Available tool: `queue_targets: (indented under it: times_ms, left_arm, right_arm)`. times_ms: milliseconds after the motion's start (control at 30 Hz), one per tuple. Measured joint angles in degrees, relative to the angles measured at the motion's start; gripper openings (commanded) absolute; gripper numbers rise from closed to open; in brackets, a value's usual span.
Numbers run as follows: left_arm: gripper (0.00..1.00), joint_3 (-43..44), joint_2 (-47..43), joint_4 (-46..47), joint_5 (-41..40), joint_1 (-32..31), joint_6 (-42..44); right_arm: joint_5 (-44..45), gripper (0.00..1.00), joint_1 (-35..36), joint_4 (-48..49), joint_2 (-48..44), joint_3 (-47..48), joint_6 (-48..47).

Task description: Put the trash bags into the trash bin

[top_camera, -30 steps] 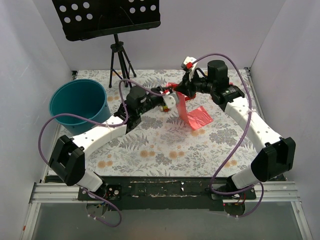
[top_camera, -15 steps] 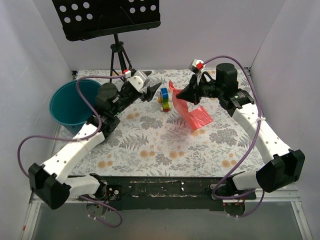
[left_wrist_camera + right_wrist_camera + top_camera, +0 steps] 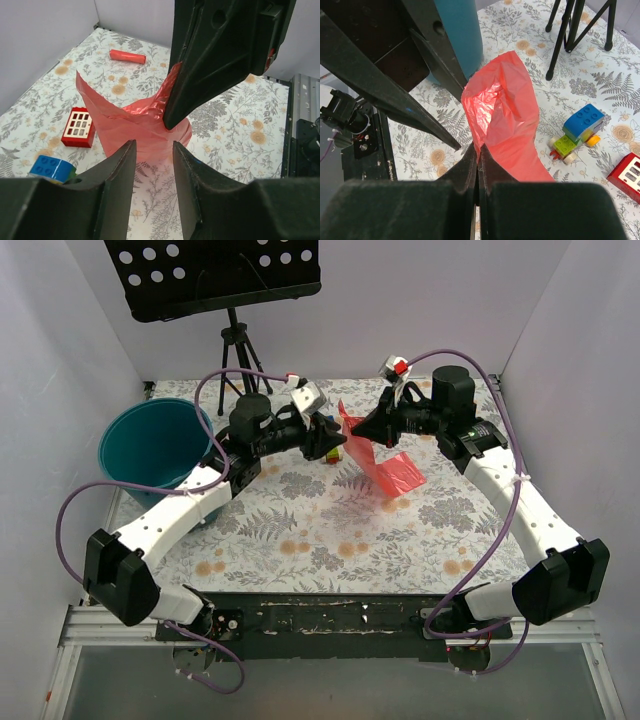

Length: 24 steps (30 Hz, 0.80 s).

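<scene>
The trash bag, a thin, crinkled sheet of translucent pink-red film, is right of centre on the far half of the table. Its lower end lies on the flowered cloth, and its upper part is pulled up into a peak. I have the right gripper closed tight on that peak, with a fold of film pinched between its two fingers. In the right wrist view the bag billows up and away from the pinch. The left gripper points at the bag from the left, just beside it. Its jaws stand partly apart with nothing clamped between them, and the bag shows through the gap beyond the fingertips. The two grippers' tips are close together at the raised part of the bag. A small toy car of blue and green blocks sits on the cloth near the bag, and a flat red box with white squares lies beside the car. A short red stick rests farther off. The trash bin, a large round teal bucket, stands upright at the far left of the table, well apart from the bag. A black music stand on a tripod stands behind the table.
</scene>
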Motion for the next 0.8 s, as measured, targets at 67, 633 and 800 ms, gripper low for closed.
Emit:
queue_targets:
  times_ms: [67, 633, 800]
  left_arm:
    - [0.39, 0.00, 0.81, -0.15, 0.46, 0.00, -0.90]
    - [0.32, 4.15, 4.22, 3.26, 6.49, -0.02, -4.09]
    - [0.33, 5.79, 6.99, 2.80, 6.62, 0.00, -4.68]
  right_arm:
    - [-0.04, 0.01, -0.02, 0.07, 0.00, 0.00, 0.00]
    - [-0.74, 0.01, -0.02, -0.59, -0.37, -0.07, -3.34]
    - [-1.16, 0.01, -0.09, -0.98, -0.39, -0.07, -5.38]
